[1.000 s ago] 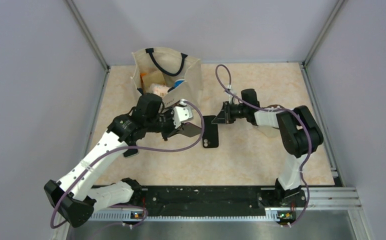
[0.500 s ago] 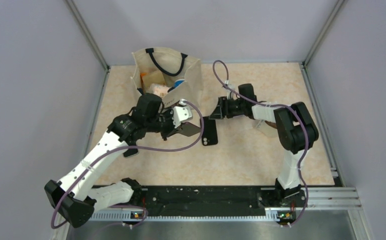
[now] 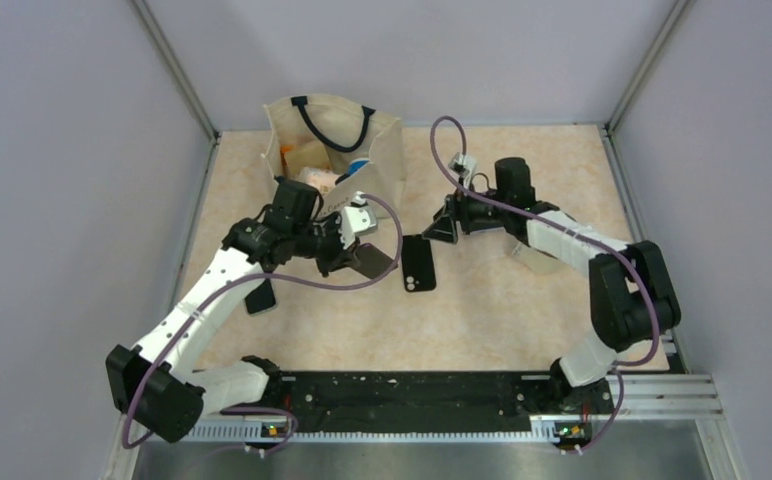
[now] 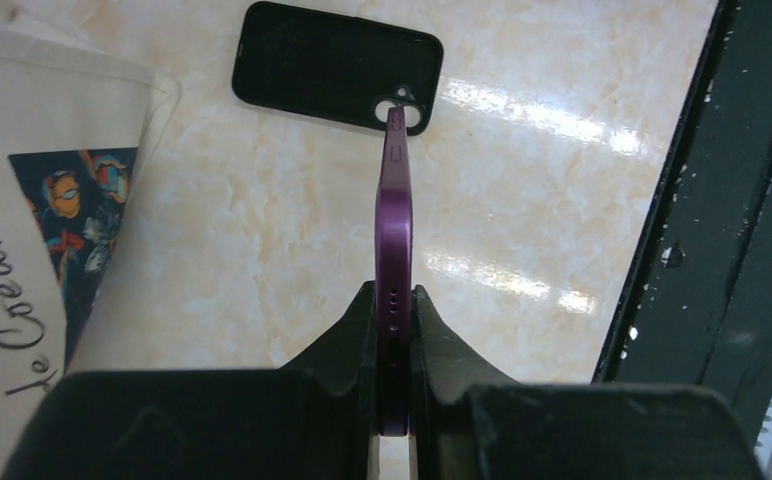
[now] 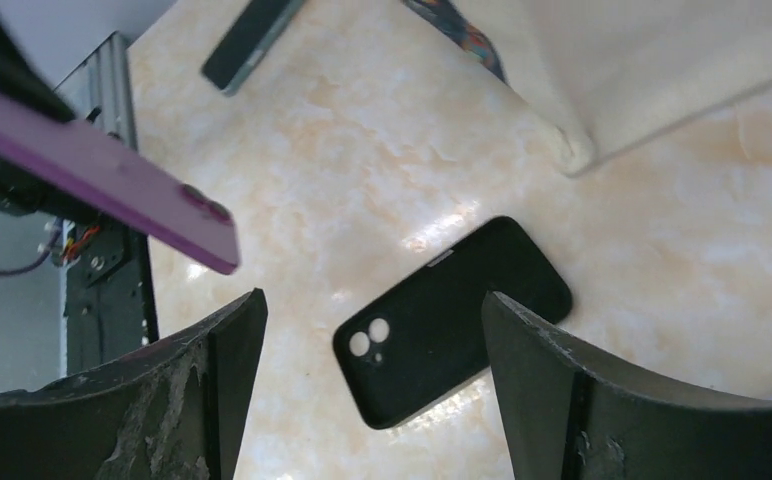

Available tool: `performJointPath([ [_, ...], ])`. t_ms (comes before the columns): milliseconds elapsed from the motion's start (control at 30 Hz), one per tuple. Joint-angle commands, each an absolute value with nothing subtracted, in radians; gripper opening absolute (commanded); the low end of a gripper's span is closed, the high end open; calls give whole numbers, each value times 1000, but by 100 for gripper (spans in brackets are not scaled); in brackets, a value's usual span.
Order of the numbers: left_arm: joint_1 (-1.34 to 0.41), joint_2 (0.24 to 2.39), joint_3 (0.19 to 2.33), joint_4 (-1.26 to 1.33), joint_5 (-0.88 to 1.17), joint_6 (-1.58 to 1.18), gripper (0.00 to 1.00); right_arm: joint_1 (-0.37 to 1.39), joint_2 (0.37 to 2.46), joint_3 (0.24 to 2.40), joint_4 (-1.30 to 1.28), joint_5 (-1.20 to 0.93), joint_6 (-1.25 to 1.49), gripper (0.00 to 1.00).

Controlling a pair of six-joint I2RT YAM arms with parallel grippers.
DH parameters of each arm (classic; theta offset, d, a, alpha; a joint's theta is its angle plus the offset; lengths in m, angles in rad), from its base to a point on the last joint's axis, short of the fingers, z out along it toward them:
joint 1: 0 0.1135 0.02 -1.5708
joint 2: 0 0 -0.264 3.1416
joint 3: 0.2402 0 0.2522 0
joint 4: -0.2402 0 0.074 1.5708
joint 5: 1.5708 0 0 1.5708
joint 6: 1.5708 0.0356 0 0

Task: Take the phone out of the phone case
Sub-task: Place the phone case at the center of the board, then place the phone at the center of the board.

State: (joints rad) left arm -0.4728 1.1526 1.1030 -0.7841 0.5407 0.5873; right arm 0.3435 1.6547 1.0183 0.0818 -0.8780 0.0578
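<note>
The purple phone [image 3: 368, 262] is out of its case, held edge-on above the table with my left gripper [image 4: 394, 330] shut on its lower end. In the right wrist view the phone [image 5: 102, 175] juts in from the left. The black phone case [image 3: 419, 264] lies flat on the table just right of the phone, camera cut-out toward the near edge, empty. My right gripper [image 3: 442, 228] hovers over the case's far end, apart from it. Its fingers stand wide open with the case [image 5: 452, 320] showing between them.
A cream tote bag [image 3: 332, 150] with several items inside stands at the back, just behind the left gripper. A second dark phone [image 3: 260, 296] lies on the table beside the left forearm. A pale object [image 3: 537, 260] sits partly under the right forearm. The black rail [image 3: 412, 390] runs along the near edge.
The right gripper has opened, let go of the black case and drawn up and back from it. The case now lies alone on the table. The left arm came down slightly with the phone.
</note>
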Motion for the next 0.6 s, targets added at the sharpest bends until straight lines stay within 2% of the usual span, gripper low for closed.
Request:
performJointPath([
  [0,-464,1180,1116,-754,692,606,0,409,1531,976,63,-1048,-157,78],
  [100,-464,1196,1110,-742,746,596,0,480,1499,974,3,-1033,-281,79],
  [300,-463,1199,1098,-694,810,535,0,569,1505,989,3,-1071,-313,76],
  [467,-464,1194,1068,-623,836,494,0,606,1534,1004,19,-1106,-300,70],
  [567,-464,1202,1056,-598,846,479,0,626,1556,1014,20,-1122,-299,62],
])
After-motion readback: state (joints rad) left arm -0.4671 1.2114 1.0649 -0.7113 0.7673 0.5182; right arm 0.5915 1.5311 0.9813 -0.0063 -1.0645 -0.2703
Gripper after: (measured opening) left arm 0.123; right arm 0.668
